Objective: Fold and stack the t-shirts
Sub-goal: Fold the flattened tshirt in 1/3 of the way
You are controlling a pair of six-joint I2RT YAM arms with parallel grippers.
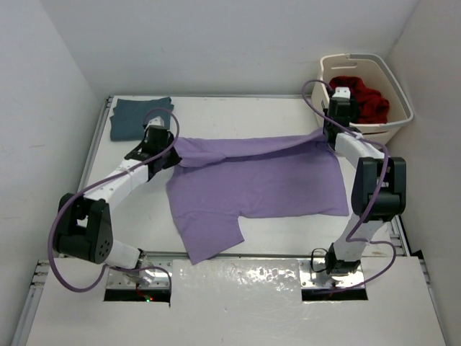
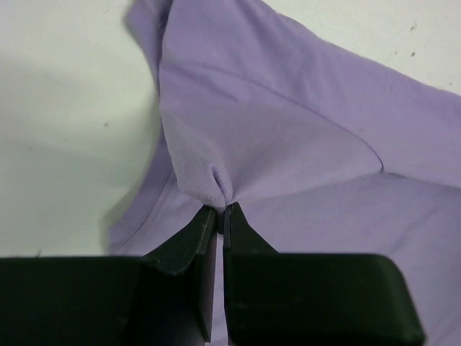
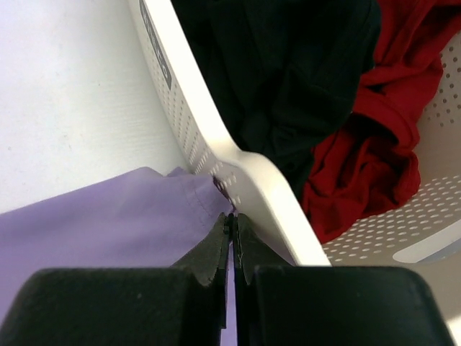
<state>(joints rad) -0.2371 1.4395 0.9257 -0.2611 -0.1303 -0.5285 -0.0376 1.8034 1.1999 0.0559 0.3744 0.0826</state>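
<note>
Above: a folded teal-blue cloth shirt (image 1: 139, 117) sits far-left on the worktop (image 1: 274, 119), and a lavender purple cloth shirt (image 1: 252, 191) lies spread out, unfolded. Left wrist: the left pincer (image 2: 222, 210) is clenched on lavender cloth. Right wrist: the right pincer (image 3: 233, 218) likewise grips its corner — a black cloth shirt (image 3: 288, 65) and a red cloth shirt (image 3: 360, 166) wait in the cream plastic basket (image 3: 248, 169).

Bright, even overhead light, soft shadows, close foregrounds blurred.

From above, the right arm (image 1: 374, 184) hides part of the basket (image 1: 395, 130). The lavender shirt (image 2: 288, 130) runs off the left wrist view's edges
</note>
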